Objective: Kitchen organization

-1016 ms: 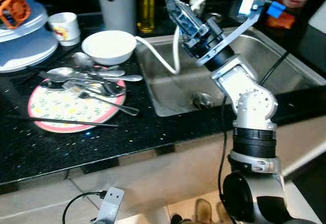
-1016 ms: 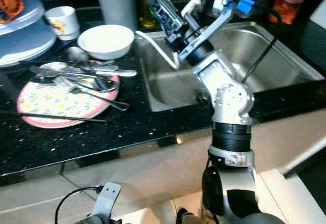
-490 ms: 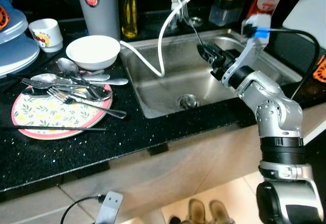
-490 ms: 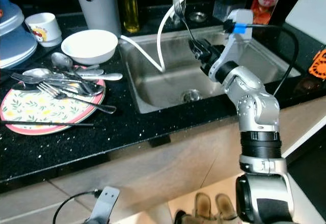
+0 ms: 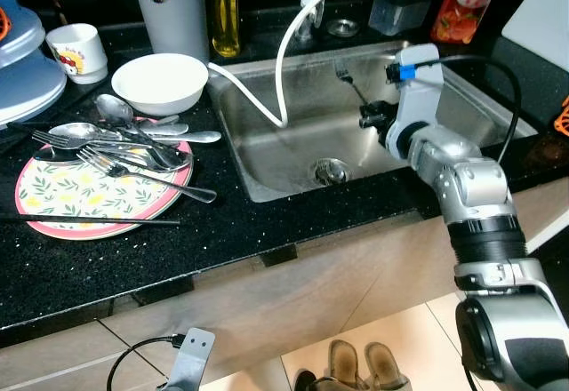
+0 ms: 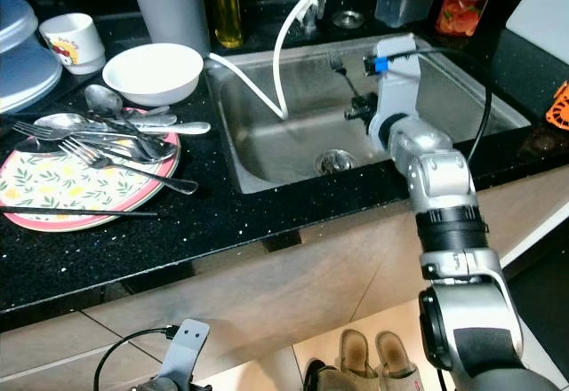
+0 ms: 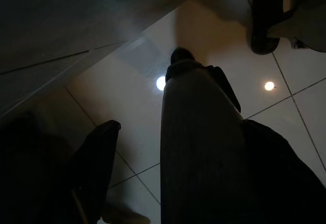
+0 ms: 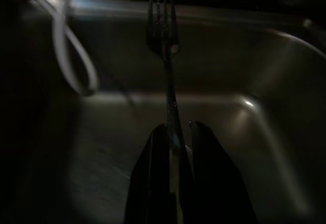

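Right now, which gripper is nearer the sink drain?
Right. The right gripper hangs over the sink, above the drain, clamping a fork. The left gripper hangs idle below the counter, near the floor.

Both eye views look down from the head, sharing sink [image 5: 302,133] and bench [image 5: 222,240]; the wrist views sit close, one over the floor [image 7: 285,112].

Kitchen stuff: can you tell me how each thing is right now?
Fork: held over the sink, tines away from the gripper.
Right gripper: shut on the fork's handle.
White bowl: upright on the counter.
Flowered plate: flat, cutlery piled on it.
Mug: upright.
Left gripper: hangs idle.
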Robot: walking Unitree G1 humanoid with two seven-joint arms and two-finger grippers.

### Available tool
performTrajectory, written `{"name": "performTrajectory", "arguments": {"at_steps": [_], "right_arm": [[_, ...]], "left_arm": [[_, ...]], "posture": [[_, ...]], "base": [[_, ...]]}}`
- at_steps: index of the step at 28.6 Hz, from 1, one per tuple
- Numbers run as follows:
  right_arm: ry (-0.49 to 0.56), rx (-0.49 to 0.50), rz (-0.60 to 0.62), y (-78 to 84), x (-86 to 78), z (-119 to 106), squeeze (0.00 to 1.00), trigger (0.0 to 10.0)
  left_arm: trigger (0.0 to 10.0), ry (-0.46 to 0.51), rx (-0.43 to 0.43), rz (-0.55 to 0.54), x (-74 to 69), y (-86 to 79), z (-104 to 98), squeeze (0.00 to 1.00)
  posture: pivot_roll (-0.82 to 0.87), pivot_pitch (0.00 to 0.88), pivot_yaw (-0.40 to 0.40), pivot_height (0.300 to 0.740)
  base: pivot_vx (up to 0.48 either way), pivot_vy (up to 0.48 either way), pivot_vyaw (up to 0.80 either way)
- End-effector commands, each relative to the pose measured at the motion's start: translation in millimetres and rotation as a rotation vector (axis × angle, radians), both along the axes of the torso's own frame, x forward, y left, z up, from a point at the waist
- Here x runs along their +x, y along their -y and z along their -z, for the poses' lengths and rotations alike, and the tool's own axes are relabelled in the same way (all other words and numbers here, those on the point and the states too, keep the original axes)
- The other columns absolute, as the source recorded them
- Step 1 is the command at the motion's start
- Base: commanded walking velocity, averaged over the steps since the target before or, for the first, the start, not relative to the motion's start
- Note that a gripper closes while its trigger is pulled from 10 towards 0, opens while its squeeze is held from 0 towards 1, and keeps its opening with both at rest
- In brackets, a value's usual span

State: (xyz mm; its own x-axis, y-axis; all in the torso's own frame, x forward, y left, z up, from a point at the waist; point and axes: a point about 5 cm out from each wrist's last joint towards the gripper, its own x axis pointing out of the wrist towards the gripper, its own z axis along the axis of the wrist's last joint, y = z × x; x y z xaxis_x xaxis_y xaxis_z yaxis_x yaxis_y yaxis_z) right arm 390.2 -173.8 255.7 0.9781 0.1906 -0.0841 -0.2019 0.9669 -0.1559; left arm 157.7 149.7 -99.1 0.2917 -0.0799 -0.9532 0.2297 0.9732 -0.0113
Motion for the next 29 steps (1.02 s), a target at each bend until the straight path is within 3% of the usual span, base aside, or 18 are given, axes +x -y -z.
{"name": "performTrajectory", "arguments": {"at_steps": [1, 7, 11, 14, 19, 20, 21, 22, 25, 27, 28, 29], "right_arm": [[-0.038, -0.088, 0.031, 1.9, 4.2, 6.9, 0.00, 10.0], [-0.084, -0.233, 0.000, -8.4, 16.1, 17.6, 0.00, 10.0], [-0.068, -0.258, -0.043, -16.4, 20.9, 14.3, 0.00, 10.0], [-0.011, -0.313, -0.102, -30.6, 26.8, 3.1, 0.00, 10.0], [0.036, -0.357, -0.176, -54.1, 30.8, -7.4, 0.00, 10.0], [0.042, -0.382, -0.175, -57.8, 31.9, -8.1, 0.35, 10.0], [0.042, -0.382, -0.175, -57.8, 31.9, -8.1, 0.35, 10.0], [0.057, -0.389, -0.181, -64.4, 33.1, -10.4, 1.00, 10.0], [0.076, -0.364, -0.188, -68.2, 33.3, -14.1, 1.00, 10.0], [0.108, -0.313, -0.197, -71.5, 33.5, -20.6, 1.00, 10.0], [0.148, -0.212, -0.230, -74.9, 32.5, -30.1, 1.00, 10.0], [0.148, -0.212, -0.230, -74.9, 32.5, -30.1, 1.00, 10.0]], "left_arm": [[10.0, -0.188, -0.040, -0.062, -41.7, 4.8, 13.1, 0.00], [10.0, -0.235, -0.071, -0.178, -60.5, 5.4, 17.9, 0.00], [10.0, -0.243, -0.071, -0.224, -68.0, 5.2, 19.8, 0.00], [10.0, -0.234, -0.059, -0.309, -76.1, 5.0, 22.1, 0.00], [10.0, -0.225, -0.043, -0.358, -83.0, 3.6, 23.7, 0.00], [10.0, -0.225, -0.043, -0.367, -84.1, 3.5, 23.9, 0.00], [10.0, -0.225, -0.043, -0.367, -84.1, 3.5, 23.9, 0.00], [10.0, -0.224, -0.043, -0.373, -85.0, 3.4, 24.1, 0.00], [10.0, -0.223, -0.043, -0.374, -85.0, 3.4, 24.1, 0.00], [10.0, -0.220, -0.043, -0.376, -84.5, 3.4, 24.0, 0.00], [10.0, -0.214, -0.043, -0.375, -83.1, 3.3, 23.8, 0.00], [10.0, -0.214, -0.043, -0.375, -83.1, 3.3, 23.8, 0.00]], "posture": [[0.01, 0.141, -0.041, 0.740], [0.03, 0.230, -0.059, 0.740], [0.04, 0.253, -0.064, 0.740], [0.06, 0.284, -0.069, 0.740], [0.09, 0.304, -0.076, 0.740], [0.09, 0.306, -0.077, 0.740], [0.09, 0.306, -0.077, 0.740], [0.10, 0.299, -0.076, 0.740], [0.10, 0.295, -0.076, 0.740], [0.11, 0.286, -0.076, 0.740], [0.11, 0.276, -0.074, 0.740], [0.11, 0.276, -0.074, 0.740]], "base": [[0.000, 0.000, 0.00], [0.000, 0.000, 0.00], [0.000, 0.000, 0.00], [0.000, 0.000, 0.00], [0.000, 0.000, 0.00], [0.000, 0.000, 0.00], [0.000, 0.000, 0.00], [0.000, 0.000, 0.00], [0.000, 0.000, 0.00], [0.000, 0.000, 0.00], [0.000, 0.000, 0.00], [0.000, 0.000, 0.00]]}}
